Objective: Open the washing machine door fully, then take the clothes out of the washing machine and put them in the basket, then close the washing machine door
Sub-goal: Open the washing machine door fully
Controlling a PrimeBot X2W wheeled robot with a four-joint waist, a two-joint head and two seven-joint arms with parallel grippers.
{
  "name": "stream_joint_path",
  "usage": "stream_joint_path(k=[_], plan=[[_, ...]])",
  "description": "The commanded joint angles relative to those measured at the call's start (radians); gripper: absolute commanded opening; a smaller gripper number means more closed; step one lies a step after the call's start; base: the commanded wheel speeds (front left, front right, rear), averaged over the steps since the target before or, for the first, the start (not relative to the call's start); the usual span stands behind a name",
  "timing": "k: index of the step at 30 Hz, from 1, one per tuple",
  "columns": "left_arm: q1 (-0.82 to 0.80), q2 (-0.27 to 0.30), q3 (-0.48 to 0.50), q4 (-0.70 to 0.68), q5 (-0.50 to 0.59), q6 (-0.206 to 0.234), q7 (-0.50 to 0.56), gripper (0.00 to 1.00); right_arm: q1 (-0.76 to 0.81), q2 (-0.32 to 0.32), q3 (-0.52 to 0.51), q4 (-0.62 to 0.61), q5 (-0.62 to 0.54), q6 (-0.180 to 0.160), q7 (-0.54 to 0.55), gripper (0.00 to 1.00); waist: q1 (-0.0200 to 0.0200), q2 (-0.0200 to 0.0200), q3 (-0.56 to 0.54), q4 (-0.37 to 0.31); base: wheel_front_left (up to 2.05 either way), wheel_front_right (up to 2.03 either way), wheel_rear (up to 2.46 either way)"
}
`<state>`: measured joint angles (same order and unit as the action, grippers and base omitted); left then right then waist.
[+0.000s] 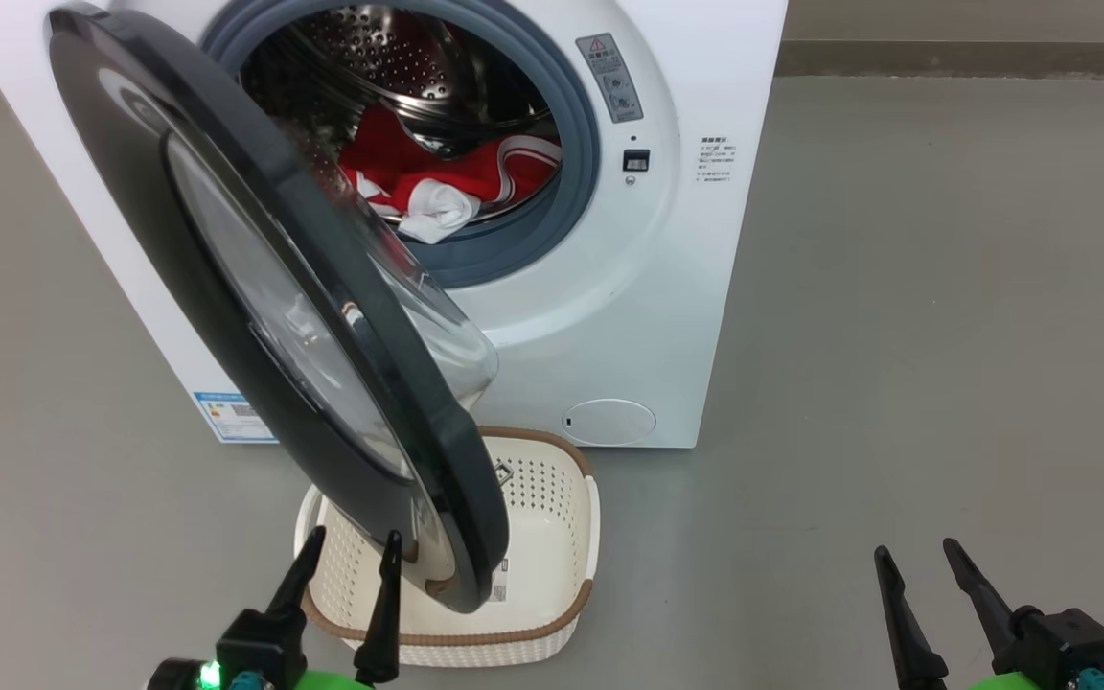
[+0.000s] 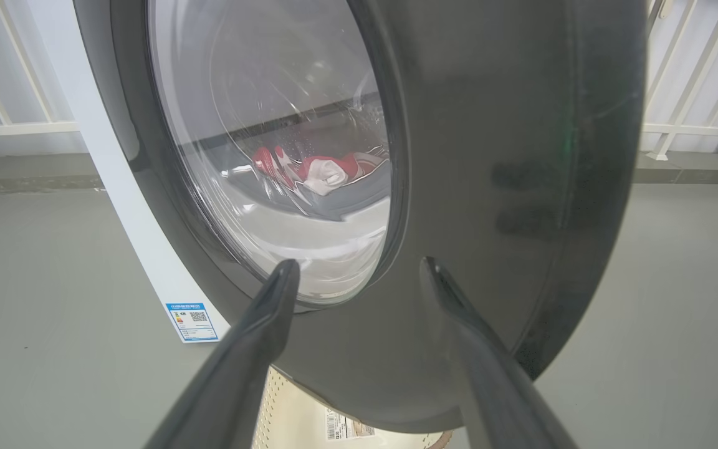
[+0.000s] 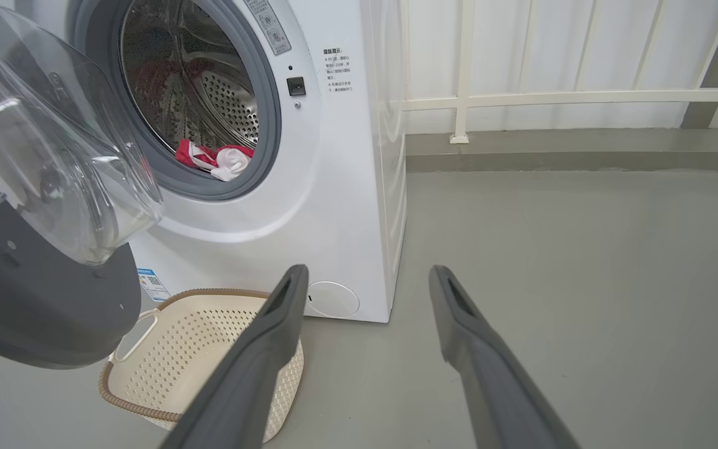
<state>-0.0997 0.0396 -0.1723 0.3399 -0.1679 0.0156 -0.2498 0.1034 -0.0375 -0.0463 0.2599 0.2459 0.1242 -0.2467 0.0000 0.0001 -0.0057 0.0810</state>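
The washing machine point(image 1: 609, 316) is seen standing on the grey floor point(image 1: 897, 335), and every place here is given from it. The washing machine door point(image 1: 274, 297) is held partly open, swung out from the machine's front with its glass bowl turned back toward the drum. The clothes point(image 1: 437, 177) are seen lying inside the machine, at the bottom of the drum just behind the grey gasket. The basket point(image 1: 475, 637) is set on the floor just in front of the machine, below the door's lower rim. The left gripper point(image 1: 354, 535) is held in front of the machine at the outer face of the door, low down, its fingers spread apart with nothing pinched; whether the door is touched cannot be told. The right gripper point(image 1: 917, 547) is held well in front of the machine's right corner, its fingers likewise spread and nothing gripped.
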Motion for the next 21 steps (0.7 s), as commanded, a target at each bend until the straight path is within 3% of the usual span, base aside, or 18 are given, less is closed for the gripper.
stream_joint_path(k=[1, 3, 4, 6, 7, 14, 21], plan=[[-0.006, 0.011, 0.033, -0.019, 0.002, -0.005, -0.012, 1.00, -0.027, -0.013, 0.028, -0.020, 0.002, 0.007, -0.014, 1.00, 0.0000, -0.0001, 0.000, -0.001, 0.00, 0.00, 0.00], [-0.006, 0.012, 0.033, -0.018, 0.002, -0.006, -0.012, 1.00, -0.028, -0.013, 0.030, -0.018, 0.002, 0.007, -0.014, 1.00, 0.0000, -0.0001, 0.000, -0.002, 0.00, 0.00, 0.00], [-0.007, 0.012, 0.032, -0.017, 0.001, -0.006, -0.012, 0.94, -0.028, -0.013, 0.030, -0.017, 0.003, 0.007, -0.014, 1.00, 0.0000, -0.0001, 0.001, -0.002, 0.00, 0.00, 0.00], [-0.007, 0.012, 0.032, -0.015, 0.000, -0.007, -0.012, 0.04, -0.029, -0.013, 0.032, -0.015, 0.003, 0.007, -0.014, 1.00, 0.0000, -0.0001, 0.000, -0.003, 0.00, 0.00, 0.00], [-0.008, 0.012, 0.031, -0.013, -0.002, -0.009, -0.012, 0.00, -0.029, -0.013, 0.031, -0.014, 0.003, 0.007, -0.014, 1.00, 0.0000, -0.0001, 0.000, -0.004, 0.00, 0.00, 0.00], [-0.019, 0.013, 0.036, -0.024, -0.007, -0.006, -0.012, 0.00, -0.031, -0.013, 0.027, -0.009, 0.001, 0.007, -0.015, 1.00, 0.0000, -0.0001, -0.003, -0.005, 0.00, 0.00, 0.00], [-0.046, 0.014, 0.088, -0.145, -0.025, 0.020, -0.012, 0.00, -0.033, -0.013, 0.029, -0.011, -0.003, 0.007, -0.015, 1.00, 0.0000, -0.0001, -0.004, -0.004, 0.00, 0.00, 0.00]])
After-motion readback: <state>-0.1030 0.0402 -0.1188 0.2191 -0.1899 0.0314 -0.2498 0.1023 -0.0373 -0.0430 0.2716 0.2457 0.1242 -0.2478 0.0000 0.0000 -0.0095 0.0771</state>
